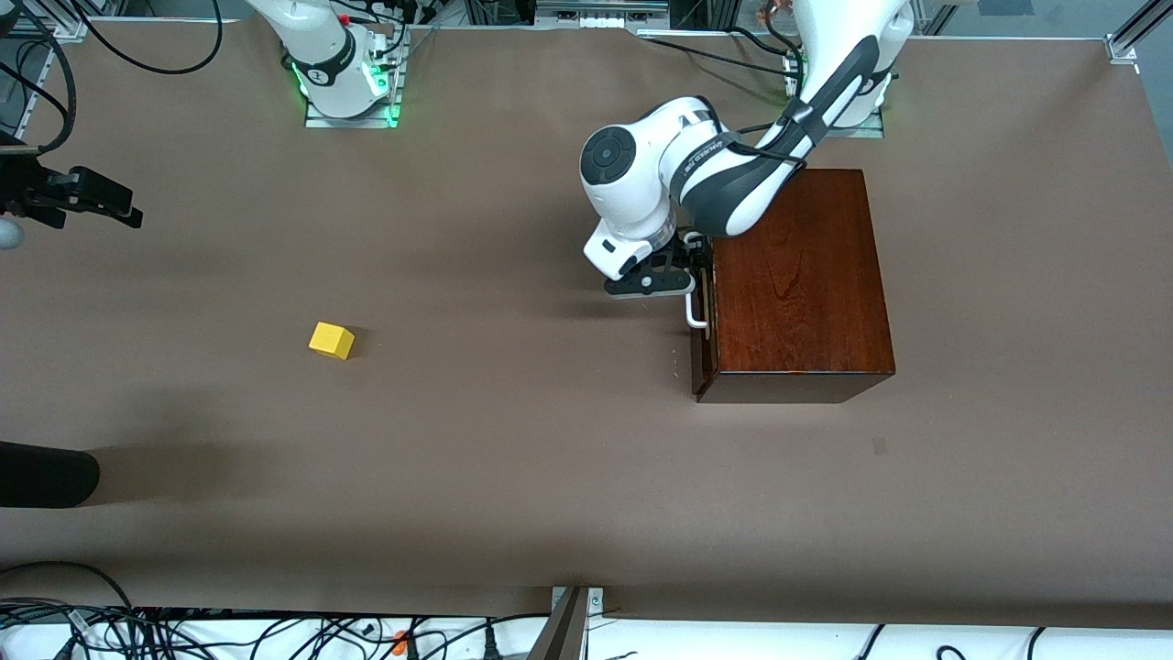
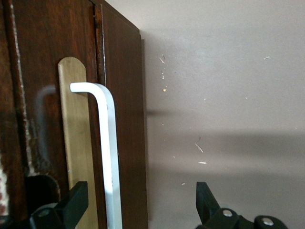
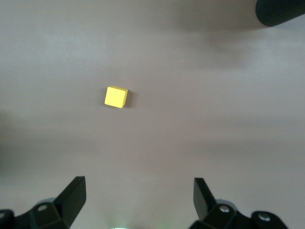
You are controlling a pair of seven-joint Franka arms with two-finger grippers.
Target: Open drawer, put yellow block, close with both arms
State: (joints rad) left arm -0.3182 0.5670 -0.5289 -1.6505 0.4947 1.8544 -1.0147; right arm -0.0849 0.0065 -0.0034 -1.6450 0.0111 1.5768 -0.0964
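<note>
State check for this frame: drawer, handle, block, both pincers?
Drawer: shut, or nearly so, in the box.
Handle: between the open fingers of the left pincer, not yet clamped.
Block: on the table, untouched.
Right pincer: open, waiting over the table at the right arm's end.

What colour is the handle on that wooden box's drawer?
White. The handle shows best in the left wrist view, against the drawer's dark reddish-brown front.

Bright yellow block (image 1: 331, 340), mahogany-red glossy box (image 1: 793, 284), white handle (image 1: 695, 313), dull brown table (image 1: 513, 440).
</note>
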